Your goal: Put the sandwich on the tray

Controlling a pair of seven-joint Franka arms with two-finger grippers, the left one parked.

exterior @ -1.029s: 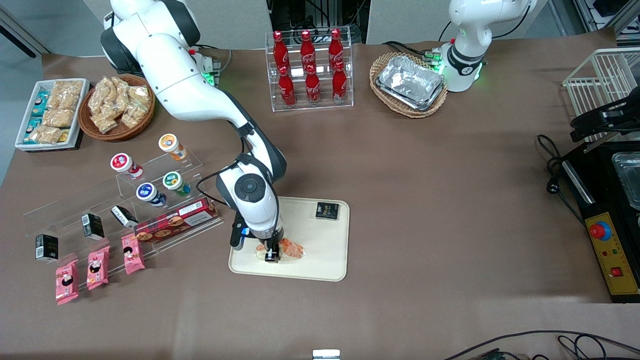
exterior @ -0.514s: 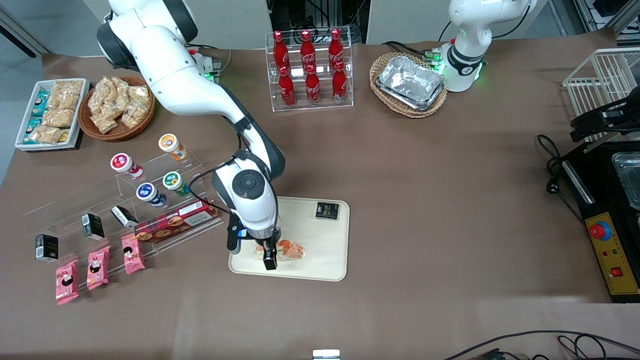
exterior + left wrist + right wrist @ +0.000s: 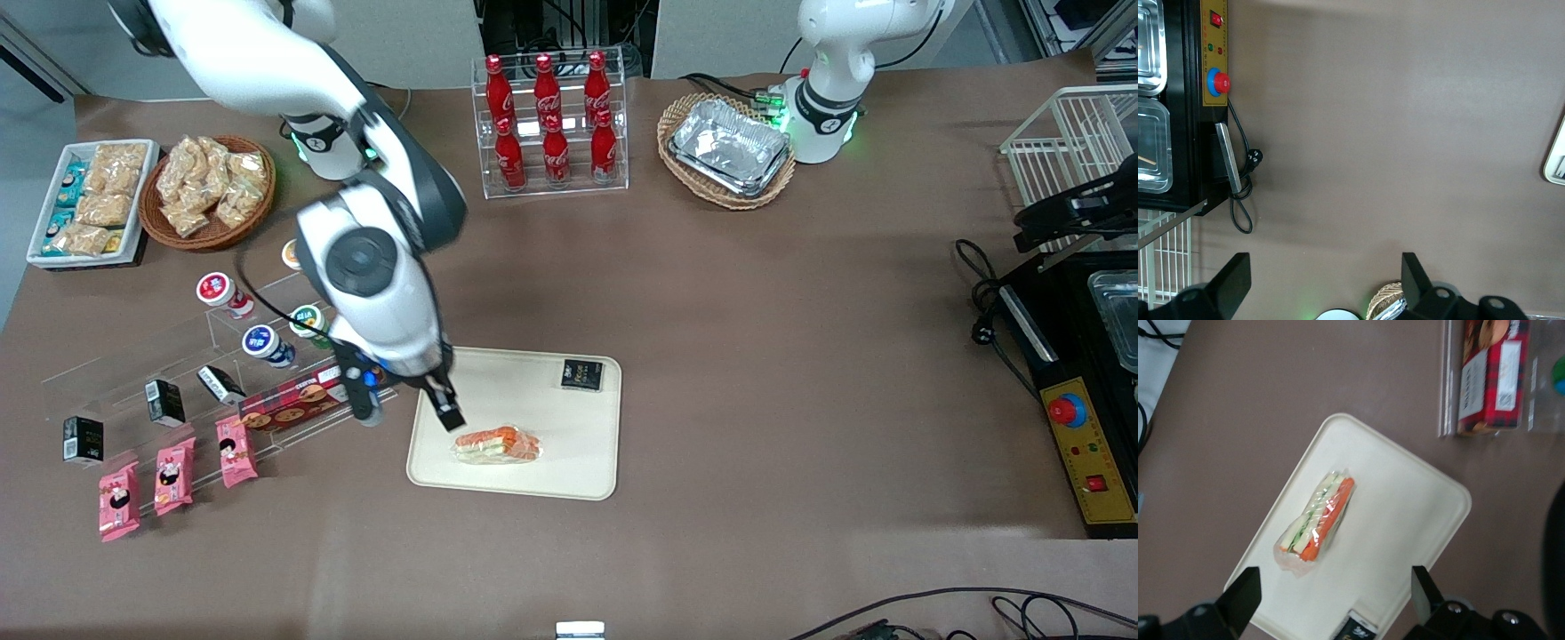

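Observation:
The sandwich, wrapped in clear film with orange and green filling, lies flat on the cream-beige tray, near the tray's edge closest to the front camera. My gripper is open and empty, raised above the tray's working-arm end, a little farther from the front camera than the sandwich. In the right wrist view the sandwich lies on the tray with nothing touching it, and the gripper hangs high above with its fingers wide apart.
A small black packet lies in a tray corner. A clear stepped rack with a red cookie box, cups and pink packets stands beside the tray toward the working arm's end. A cola bottle rack and foil trays in a basket stand farther back.
My gripper let go of the sandwich, opened and rose away from it toward the stepped rack. The sandwich stays on the tray.

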